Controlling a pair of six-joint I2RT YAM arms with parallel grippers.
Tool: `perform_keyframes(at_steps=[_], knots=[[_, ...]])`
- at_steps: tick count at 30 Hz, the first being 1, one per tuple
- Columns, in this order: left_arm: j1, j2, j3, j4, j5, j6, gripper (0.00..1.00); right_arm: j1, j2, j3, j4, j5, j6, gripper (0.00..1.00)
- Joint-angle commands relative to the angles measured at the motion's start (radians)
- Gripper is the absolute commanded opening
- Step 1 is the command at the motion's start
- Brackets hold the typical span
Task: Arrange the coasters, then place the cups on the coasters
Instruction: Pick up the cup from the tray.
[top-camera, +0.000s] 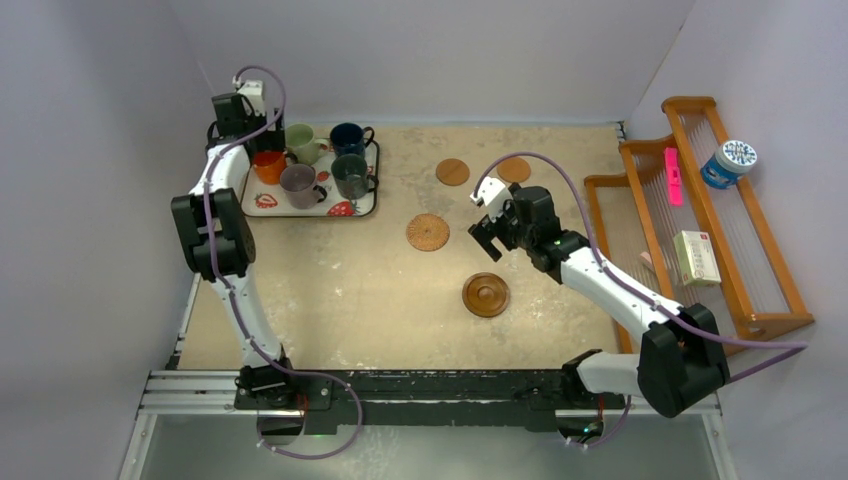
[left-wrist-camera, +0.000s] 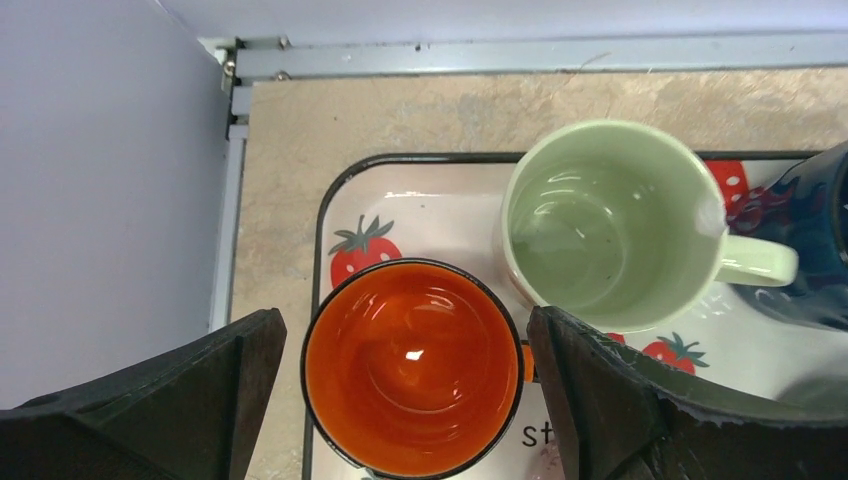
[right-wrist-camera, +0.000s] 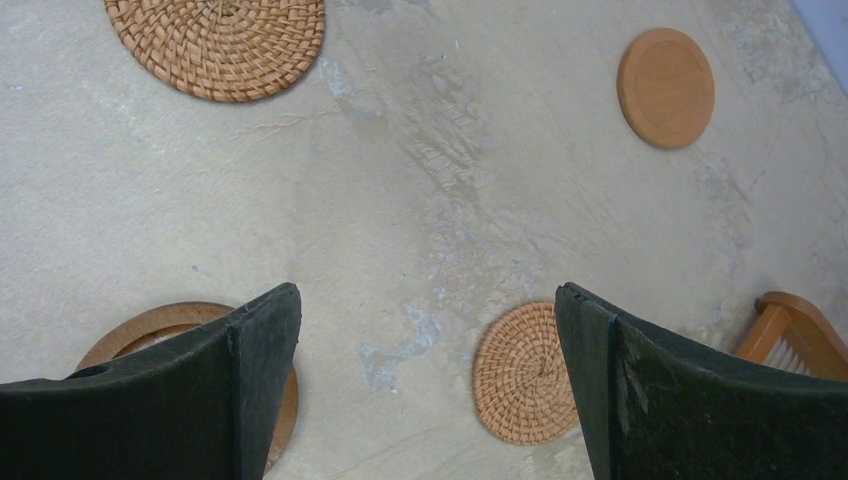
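Five cups stand on the strawberry-print tray (top-camera: 362, 208) at the back left: orange (top-camera: 268, 166), pale green (top-camera: 300, 143), navy (top-camera: 347, 137), mauve-grey (top-camera: 297, 183) and dark green (top-camera: 351, 175). My left gripper (top-camera: 262, 150) hangs open over the orange cup (left-wrist-camera: 410, 365), one finger on each side of its rim, beside the pale green cup (left-wrist-camera: 600, 225). Several coasters lie on the table: plain tan (top-camera: 452, 172), small woven (top-camera: 514, 169), large woven (top-camera: 428, 232) and dark ringed (top-camera: 486, 295). My right gripper (top-camera: 485, 235) hovers open and empty among them, above bare table (right-wrist-camera: 425, 290).
A wooden rack (top-camera: 640, 150) along the right edge holds a blue-and-white jar (top-camera: 728, 163), a pink item (top-camera: 673, 175) and a small box (top-camera: 697, 256). Walls close the left and back sides. The tray's left edge lies near the table's left rim (left-wrist-camera: 232, 200).
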Motion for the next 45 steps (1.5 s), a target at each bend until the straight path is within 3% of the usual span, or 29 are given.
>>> perform_keyframes(at_steps=[1,38,45], knots=[[0.017,0.039,0.055,-0.032,-0.015,0.004,1.0,0.002,-0.022,-0.007,0.018,-0.004,0.0,0.99],[0.032,0.122,0.096,-0.096,-0.033,-0.024,1.0,0.002,-0.024,-0.008,0.021,0.017,-0.006,0.99],[0.042,0.14,0.13,-0.142,0.026,-0.078,1.0,0.002,-0.027,-0.008,0.02,0.019,-0.007,0.99]])
